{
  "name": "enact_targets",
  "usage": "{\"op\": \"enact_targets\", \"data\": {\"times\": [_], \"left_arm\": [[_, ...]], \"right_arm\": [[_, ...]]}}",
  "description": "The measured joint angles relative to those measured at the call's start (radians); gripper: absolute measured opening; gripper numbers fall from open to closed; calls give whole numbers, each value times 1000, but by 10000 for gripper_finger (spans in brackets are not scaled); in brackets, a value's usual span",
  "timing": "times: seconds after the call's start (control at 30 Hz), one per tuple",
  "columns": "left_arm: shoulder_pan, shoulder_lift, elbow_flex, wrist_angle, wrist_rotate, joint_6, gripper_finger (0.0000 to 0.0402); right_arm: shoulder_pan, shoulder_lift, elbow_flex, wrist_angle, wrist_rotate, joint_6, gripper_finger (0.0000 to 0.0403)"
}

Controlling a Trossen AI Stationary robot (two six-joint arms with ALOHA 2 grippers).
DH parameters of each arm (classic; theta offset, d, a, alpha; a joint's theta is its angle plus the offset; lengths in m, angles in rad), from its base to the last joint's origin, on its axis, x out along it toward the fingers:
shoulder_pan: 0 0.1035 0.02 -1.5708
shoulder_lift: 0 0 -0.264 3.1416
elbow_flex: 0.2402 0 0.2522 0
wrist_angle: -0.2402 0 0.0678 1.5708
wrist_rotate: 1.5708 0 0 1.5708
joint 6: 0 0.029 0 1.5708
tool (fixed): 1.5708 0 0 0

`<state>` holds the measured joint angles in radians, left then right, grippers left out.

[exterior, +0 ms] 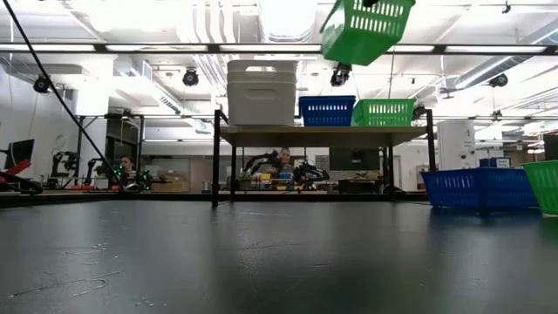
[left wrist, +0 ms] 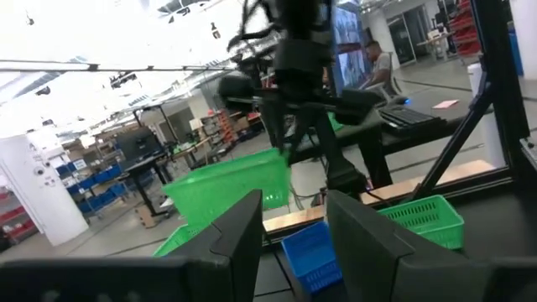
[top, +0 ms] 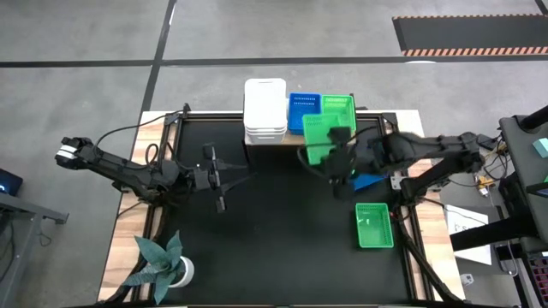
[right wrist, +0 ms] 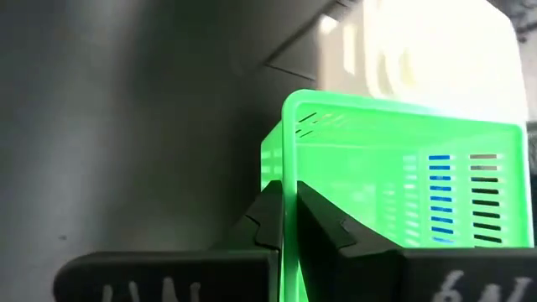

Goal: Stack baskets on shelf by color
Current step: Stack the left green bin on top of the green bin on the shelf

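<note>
Carry step: right end effector (top: 337,162) clamped on green basket (top: 321,139) rim, aloft near shelf (exterior: 323,135); next, seat it on the shelved green basket (top: 339,106). Left end effector (top: 220,177) apart, idle.

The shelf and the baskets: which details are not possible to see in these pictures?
- White stack: the number of baskets is unclear; high view sees only its top, low view blends the walls.
- Blue basket on the table: mostly hidden under the right arm in high view.
- Held green basket: its top is cut by the low view's edge, the right gripper outside it.
</note>
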<state>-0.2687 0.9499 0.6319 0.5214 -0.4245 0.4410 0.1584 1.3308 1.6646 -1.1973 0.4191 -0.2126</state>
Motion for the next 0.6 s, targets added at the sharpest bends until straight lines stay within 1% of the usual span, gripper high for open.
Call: {"op": "enact_targets", "data": {"times": [0.2, 0.4, 0.6], "left_arm": [[7, 49, 1, -1, 4, 46, 120], [8, 67, 3, -8, 4, 71, 120], [8, 63, 3, -10, 4, 73, 120]], "right_arm": [[-125, -70, -8, -4, -12, -60, 11], [-259, -96, -13, 2, -116, -111, 11], [-381, -70, -13, 5, -190, -165, 11]]}}
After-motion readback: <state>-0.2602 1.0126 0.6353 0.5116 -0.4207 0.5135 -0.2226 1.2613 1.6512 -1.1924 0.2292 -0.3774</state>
